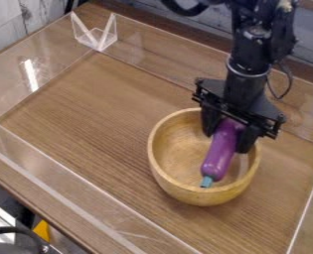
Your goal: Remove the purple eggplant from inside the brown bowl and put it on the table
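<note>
My gripper over brown bowl, right of frame centre, fingers closed around upper end of purple eggplant. Eggplant inside bowl's outline, tilted, teal tip toward lower frame. Bowl on table. Clear plastic piece at upper left.

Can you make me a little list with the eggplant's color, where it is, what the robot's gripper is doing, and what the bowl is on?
eggplant: purple, teal tip pointing down toward the bowl's near side
place: inside the brown bowl, not on the table yet
gripper: at the eggplant's upper end, over the bowl; grip hard to tell
bowl is on: the brown table
</note>
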